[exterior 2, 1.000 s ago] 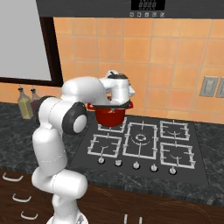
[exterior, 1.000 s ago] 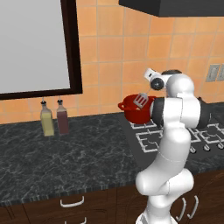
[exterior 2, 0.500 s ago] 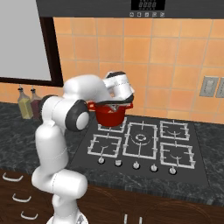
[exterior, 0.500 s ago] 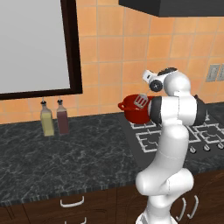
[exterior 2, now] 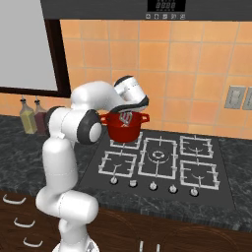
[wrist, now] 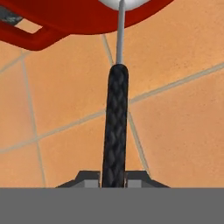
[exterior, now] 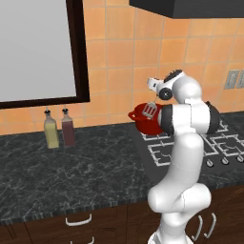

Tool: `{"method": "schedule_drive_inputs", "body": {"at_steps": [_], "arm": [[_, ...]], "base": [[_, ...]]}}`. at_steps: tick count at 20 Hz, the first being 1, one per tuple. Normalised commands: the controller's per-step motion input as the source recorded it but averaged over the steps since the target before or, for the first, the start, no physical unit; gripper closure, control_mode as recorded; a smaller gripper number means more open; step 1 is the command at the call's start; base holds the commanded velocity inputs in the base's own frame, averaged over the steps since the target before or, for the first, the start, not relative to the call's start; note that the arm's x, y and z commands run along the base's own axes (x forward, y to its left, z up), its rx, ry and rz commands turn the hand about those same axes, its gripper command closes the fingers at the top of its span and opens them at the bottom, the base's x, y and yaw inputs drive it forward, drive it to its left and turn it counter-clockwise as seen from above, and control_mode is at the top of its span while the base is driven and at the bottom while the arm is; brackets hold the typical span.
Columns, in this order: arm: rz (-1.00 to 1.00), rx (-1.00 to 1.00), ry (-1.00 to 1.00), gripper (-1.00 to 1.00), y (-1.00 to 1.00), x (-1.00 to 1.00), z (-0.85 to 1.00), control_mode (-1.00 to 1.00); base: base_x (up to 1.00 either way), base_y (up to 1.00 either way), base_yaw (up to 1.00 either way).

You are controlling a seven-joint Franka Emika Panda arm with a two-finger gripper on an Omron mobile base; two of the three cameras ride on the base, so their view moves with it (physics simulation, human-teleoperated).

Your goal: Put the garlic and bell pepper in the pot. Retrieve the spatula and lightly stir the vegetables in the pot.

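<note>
at the left of the desk [exterior: 71, 176], two bottles stand side by side against the tiled wall: one yellow bottle [exterior: 51, 129] and one dark red bottle [exterior: 68, 127], touching or nearly so. to their right sits one hob with five burners [exterior 2: 160, 160], and on its back left burner stands one red pot [exterior 2: 124, 127], upright, with two loop handles.

over the pot the gripper [wrist: 113, 177] is closed on the dark handle of the one spatula [wrist: 114, 131]; the hand view shows the textured handle clamped between the two fingers, its thin silver shaft running up toward the pot's rim. in the left base view the slotted head [exterior: 149, 110] appears within the pot's opening, about level with the rim; whether it is inside or just above i cannot tell. the garlic and bell pepper are not visible, so whether they lie in the pot cannot be told.

judging by this, the step in hand is bringing the spatula into the pot to stir. done well, the head should go in clear of the rim and the near handle, dip only lightly among the vegetables, and sweep in small slow circles near the middle, so the pot is not pushed off its burner and nothing is flicked out. the grip should stay firm, as the handle is slim.
</note>
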Motion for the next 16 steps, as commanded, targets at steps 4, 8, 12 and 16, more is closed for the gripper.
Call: {"method": "schedule_drive_inputs", "body": {"at_steps": [4, 8, 12, 16], "arm": [[0.04, -0.06, 0.03, 1.00, 0.08, 0.26, -0.39, -1.00], [0.01, 0.00, 0.01, 1.00, 0.09, 0.13, -0.58, -1.00], [0.00, 0.00, -0.01, 1.00, 0.07, 0.05, -0.48, -1.00], [0.06, -0.01, -0.07, 1.00, 0.28, 0.02, -0.48, -1.00]], "base": [[0.00, 0.00, 0.00], [0.00, 0.00, 0.00], [0.00, 0.00, 0.00], [0.00, 0.00, 0.00]]}}
